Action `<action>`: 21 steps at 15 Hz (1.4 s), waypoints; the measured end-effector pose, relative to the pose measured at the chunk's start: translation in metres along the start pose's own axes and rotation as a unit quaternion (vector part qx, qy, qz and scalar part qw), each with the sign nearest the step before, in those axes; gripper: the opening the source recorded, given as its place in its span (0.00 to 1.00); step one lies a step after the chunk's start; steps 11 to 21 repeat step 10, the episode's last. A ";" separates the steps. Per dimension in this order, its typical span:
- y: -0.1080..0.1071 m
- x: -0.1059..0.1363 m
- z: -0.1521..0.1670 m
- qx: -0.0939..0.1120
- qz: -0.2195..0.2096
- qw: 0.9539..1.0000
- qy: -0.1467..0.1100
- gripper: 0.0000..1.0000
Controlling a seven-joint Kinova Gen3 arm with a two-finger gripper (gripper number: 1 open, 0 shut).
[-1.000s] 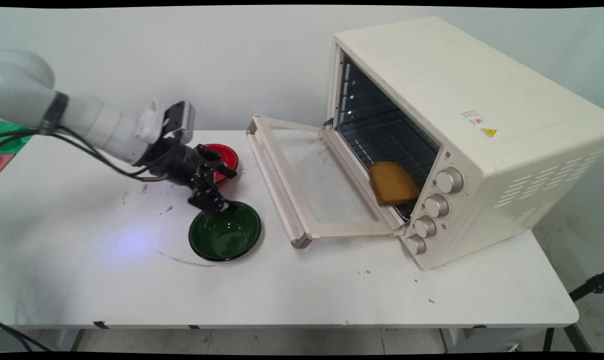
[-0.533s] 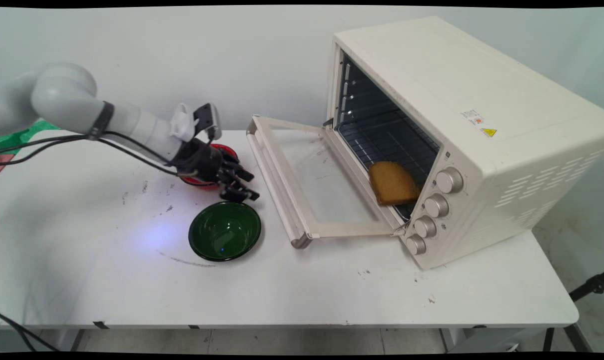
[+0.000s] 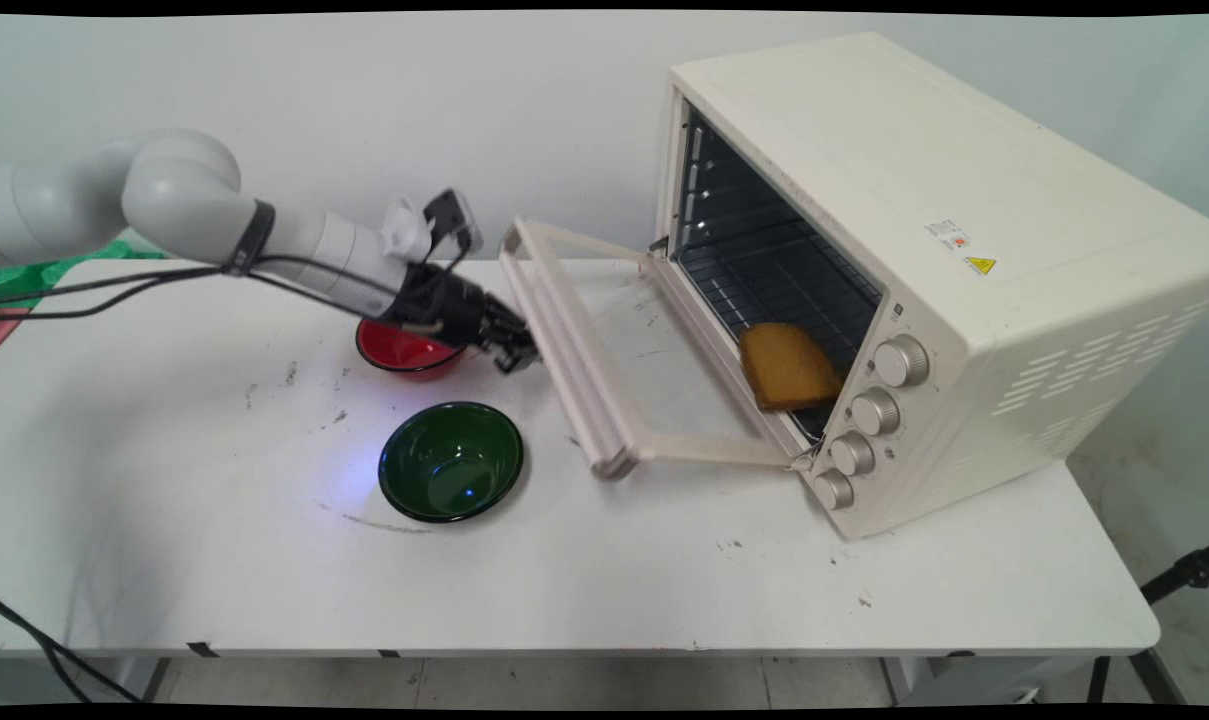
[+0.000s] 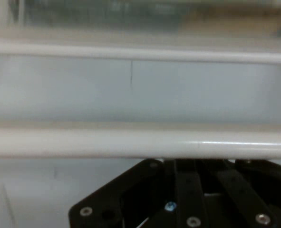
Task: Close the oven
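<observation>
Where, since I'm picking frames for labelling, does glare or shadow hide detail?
Main view: the toaster oven has a dark cavity with small glints on its left wall, yet the toast slice shows plainly. Hand view: a thin highlight runs along the door handle.

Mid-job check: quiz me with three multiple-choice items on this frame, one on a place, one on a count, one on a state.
1. Where is the gripper?
A. over the green bowl
B. at the oven door's handle
C. inside the oven

2. How many bowls stand on the table?
A. one
B. two
C. three

3. How does the oven door stand?
A. shut
B. open, its handle end lifted off the table
C. taken off

Key: 1 B, its tip meets the handle bar; 2 B, a red bowl and a green bowl; 3 B, the oven shows its rack and bread.
</observation>
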 end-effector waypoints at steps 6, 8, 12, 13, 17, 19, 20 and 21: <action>-0.010 0.064 -0.037 -0.009 -0.029 0.994 0.106 0.00; -0.013 0.077 -0.051 -0.013 -0.024 0.993 0.116 0.00; -0.014 0.080 -0.067 -0.020 -0.015 0.994 0.107 1.00; -0.014 0.080 -0.067 -0.020 -0.015 0.994 0.107 1.00; -0.014 0.080 -0.067 -0.020 -0.015 0.994 0.107 1.00; -0.014 0.080 -0.067 -0.020 -0.015 0.994 0.107 1.00; -0.014 0.080 -0.067 -0.020 -0.015 0.994 0.107 1.00; -0.014 0.080 -0.067 -0.020 -0.015 0.994 0.107 1.00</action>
